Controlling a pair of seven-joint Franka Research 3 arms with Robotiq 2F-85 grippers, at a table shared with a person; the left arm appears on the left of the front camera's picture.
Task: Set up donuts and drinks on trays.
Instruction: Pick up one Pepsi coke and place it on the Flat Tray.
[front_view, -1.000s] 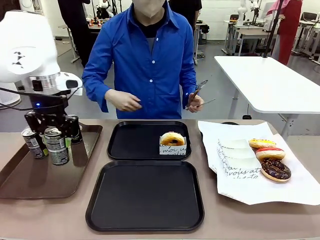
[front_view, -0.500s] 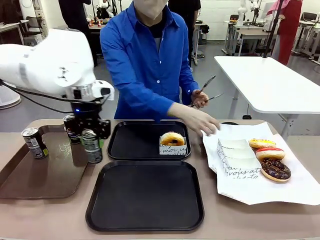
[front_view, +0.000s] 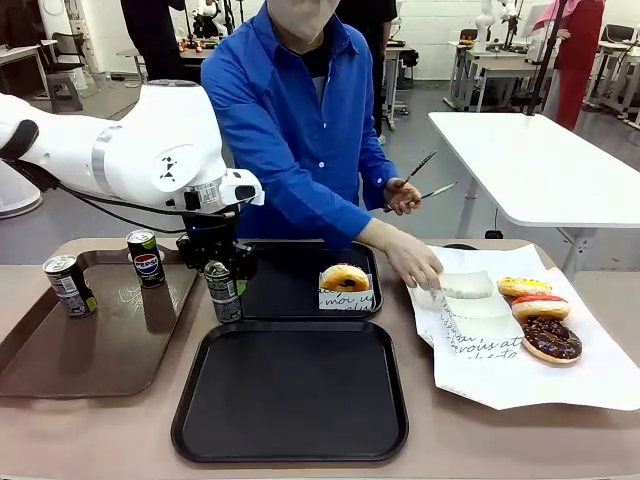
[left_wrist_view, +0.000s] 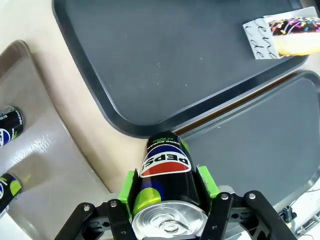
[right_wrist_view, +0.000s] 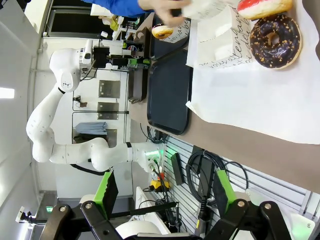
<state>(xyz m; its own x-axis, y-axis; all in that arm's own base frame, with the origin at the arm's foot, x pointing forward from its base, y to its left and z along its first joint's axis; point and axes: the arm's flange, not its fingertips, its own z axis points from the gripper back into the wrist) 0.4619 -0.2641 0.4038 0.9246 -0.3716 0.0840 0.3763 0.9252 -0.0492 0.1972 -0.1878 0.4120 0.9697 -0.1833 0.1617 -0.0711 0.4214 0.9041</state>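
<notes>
**Step in hand:** drink transfer, brown tray to a black tray.

The left gripper (front_view: 222, 278) is closed part-way on a Pepsi can (front_view: 223, 292). The can is upright, with the green pads (left_wrist_view: 207, 181) flat on opposite sides of its body (grip looks square, no tilt).

**Positions** (front view as the dial):
- The held can sits at 9 o'clock of the far black tray (front_view: 270, 285), at its left rim, just off the 3 o'clock edge of the brown tray (front_view: 90, 360).
- A sleeved donut (front_view: 345, 283) lies at 4 o'clock in the far black tray.
- The near black tray (front_view: 290, 400) has neither drink nor donut yet.
- A second Pepsi can (front_view: 146, 258) and a green-marked can (front_view: 68, 285) wait on the brown tray.
- The person's hand (front_view: 415, 265) rests on the paper sleeves (front_view: 465, 290), at 10 o'clock of the white paper (front_view: 560, 385).
- The person's other hand holds tongs (front_view: 420, 180).
- Three loose donuts (front_view: 540, 307) line the paper's 3 o'clock side.

The right gripper (right_wrist_view: 165, 175) has its jaws wide apart with nothing between them.

**Next move (my judgement):** carry the can inward past the rim, well clear of the donut's sleeve. Lower it until the base sits flat, then release.

**Unclear:**
- In the left wrist view the can's base hangs over the strip where the two black rims meet, so I cannot tell which tray is meant.
- I cannot tell whether the base touches anything or hangs free.
- The sleeve script is too small to read.
</notes>
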